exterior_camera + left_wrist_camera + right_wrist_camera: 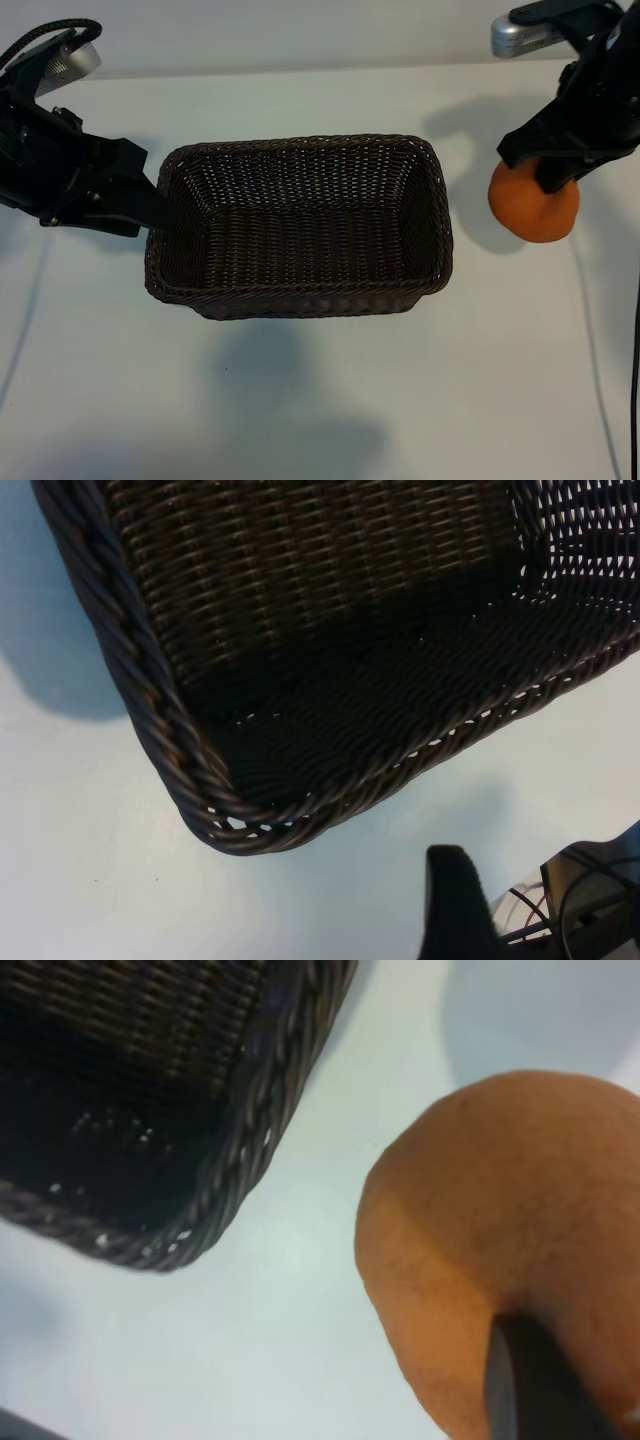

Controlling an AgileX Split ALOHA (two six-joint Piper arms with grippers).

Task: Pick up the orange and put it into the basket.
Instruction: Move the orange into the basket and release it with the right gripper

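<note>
Exterior, right gripper [555, 172]: clenched on the orange [535, 205], holding it off the table [320, 400], right of the basket [300, 300] and apart from its right rim
Exterior, left gripper [150, 210]: at the basket's left wall, fingers set apart; whether they touched the rim could not be told
Exterior, basket: sat mid-table, nothing in it
Left wrist, basket [200, 770]: a rounded corner and braided rim filled the view, bare table beside it
Left wrist, finger [455, 905]: one dark finger showed off the corner, clear of the wicker there
Right wrist, orange [500, 1240]: close under the camera, matte bumpy skin, one dark finger [535, 1380] pressed on it
Right wrist, basket [250, 1140]: a corner lay apart from the fruit, table between
Handling, judged: firm, round, likely fairly light; the grip sat high on the fruit, so it could roll or slip; a hold across the widest part would be safer
</note>
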